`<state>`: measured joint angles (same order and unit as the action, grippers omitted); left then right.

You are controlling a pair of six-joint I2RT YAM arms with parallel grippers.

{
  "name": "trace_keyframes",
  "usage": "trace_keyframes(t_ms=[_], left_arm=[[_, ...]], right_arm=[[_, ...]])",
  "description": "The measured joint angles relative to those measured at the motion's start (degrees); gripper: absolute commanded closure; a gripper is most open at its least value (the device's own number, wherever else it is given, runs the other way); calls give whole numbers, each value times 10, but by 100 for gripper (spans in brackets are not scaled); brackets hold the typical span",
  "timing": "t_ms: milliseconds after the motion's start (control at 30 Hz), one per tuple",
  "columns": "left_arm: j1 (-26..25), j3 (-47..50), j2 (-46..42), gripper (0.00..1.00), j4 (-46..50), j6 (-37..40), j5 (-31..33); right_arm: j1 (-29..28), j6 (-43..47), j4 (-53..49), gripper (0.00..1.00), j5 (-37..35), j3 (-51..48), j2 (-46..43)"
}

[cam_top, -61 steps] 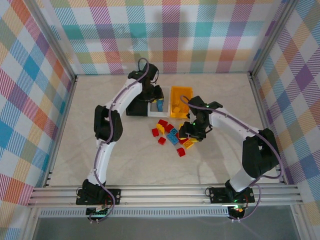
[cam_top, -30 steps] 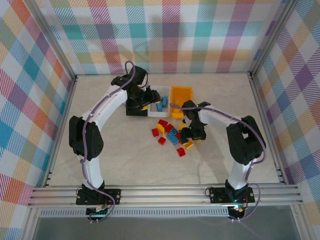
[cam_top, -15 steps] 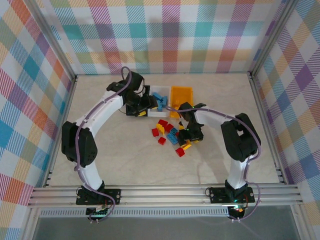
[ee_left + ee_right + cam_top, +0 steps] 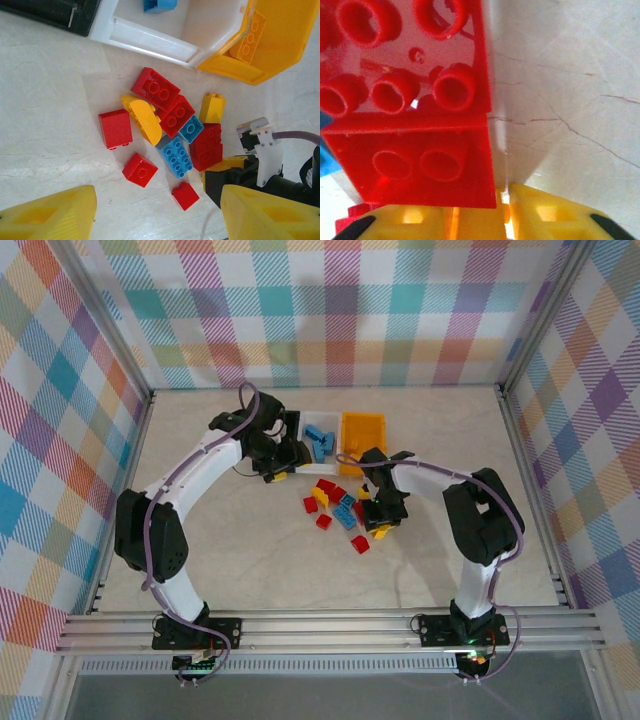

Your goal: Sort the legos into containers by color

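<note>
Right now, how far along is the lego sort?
Done: blue bricks in the white bin, one orange brick in the yellow-orange bin. In hand: right tool down at the pile by a red brick; grip unclear. Left: that pile, about a dozen red, blue, yellow bricks.

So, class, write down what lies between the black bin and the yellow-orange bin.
The white bin, with a blue brick inside, lies between the black bin and the yellow-orange bin; the left wrist view shows it.
</note>
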<state>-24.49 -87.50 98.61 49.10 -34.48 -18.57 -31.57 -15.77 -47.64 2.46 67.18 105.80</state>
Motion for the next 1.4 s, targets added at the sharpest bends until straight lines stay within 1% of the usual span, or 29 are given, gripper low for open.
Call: trace_keyframes(t_ms=[33,133,400,533,633,700,800,933,1067,1133,1233,1367,1400], left_arm=[[0,4,-2,33,0,0,0],[2,15,-7,32,0,0,0],[4,35,-24,30,2,7,2],[4,40,-40,30,3,20,2],[4,56,-59,30,3,28,1],[4,74,-73,30,3,30,1],[4,107,-94,30,4,31,0],[-5,150,-118,30,7,30,2],[-18,183,-144,29,18,28,2],[-24,195,-157,29,20,26,2],[-28,206,-170,28,20,24,4],[-30,207,-171,28,18,22,6],[-31,207,-171,28,17,21,6]], right_arm=[[0,-2,0,78,2,-1,-2],[0,-12,0,80,10,-5,-10],[-1,-25,-35,79,9,6,-64],[9,-27,-72,79,6,76,-77],[30,-26,-90,78,5,166,-64],[47,-27,-97,78,5,237,-40],[64,-27,-104,78,1,346,23],[78,-26,-112,78,-11,481,137],[82,-27,-127,76,-19,580,242],[84,-27,-138,72,-21,622,286],[87,-31,-151,62,-24,668,330],[87,-30,-163,49,-25,682,333],[87,-31,-165,48,-25,682,330]])
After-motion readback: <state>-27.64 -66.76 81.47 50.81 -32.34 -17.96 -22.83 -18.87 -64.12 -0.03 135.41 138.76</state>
